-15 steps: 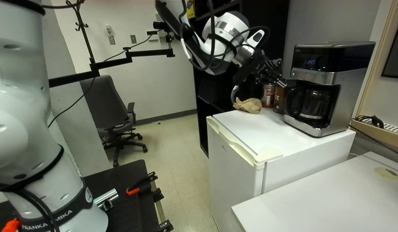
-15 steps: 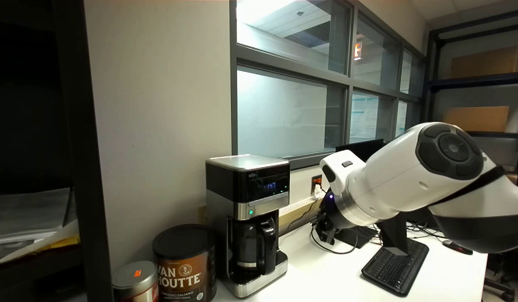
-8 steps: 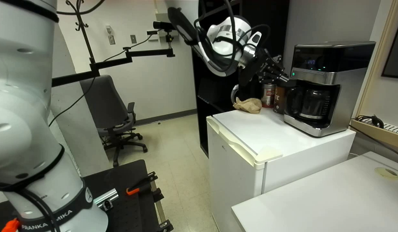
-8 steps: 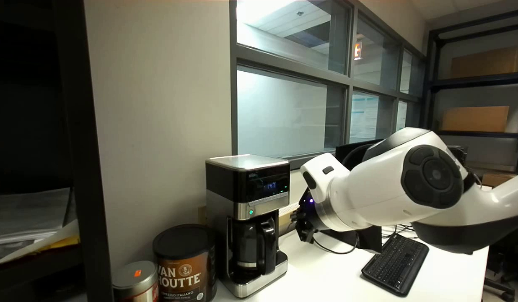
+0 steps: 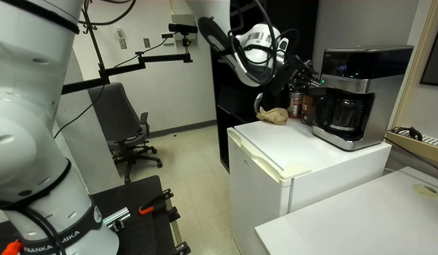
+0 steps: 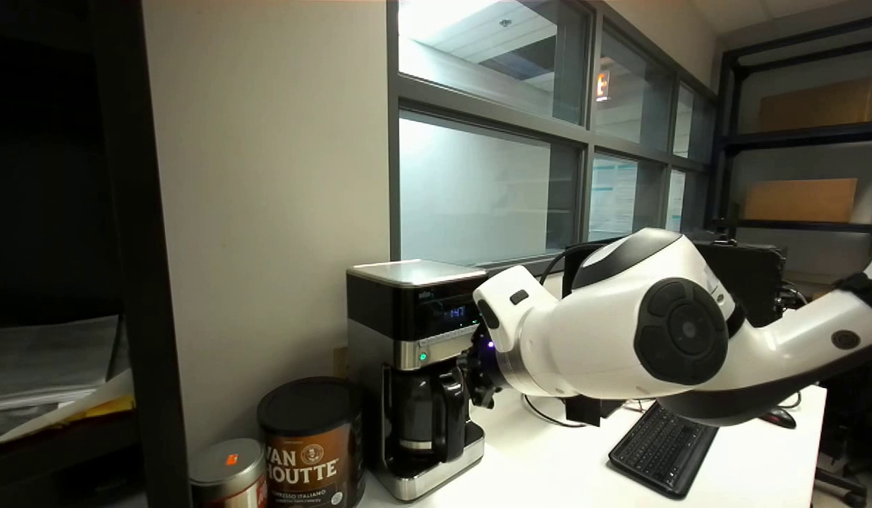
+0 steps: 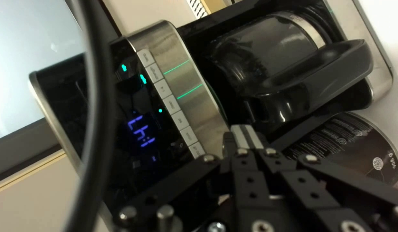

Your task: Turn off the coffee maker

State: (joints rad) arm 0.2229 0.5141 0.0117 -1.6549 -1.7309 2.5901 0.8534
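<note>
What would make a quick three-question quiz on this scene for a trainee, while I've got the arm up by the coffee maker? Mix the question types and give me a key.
1. Multiple choice: what does the coffee maker stand on?
A) the floor
B) the white mini fridge
C) the office chair

2. True or false: in the wrist view, the jaws are shut, with nothing held between them.

3. Short answer: in an exterior view, what colour glows on the lit button on the machine's front?

Key: 1. B. 2. True. 3. Green.
</note>
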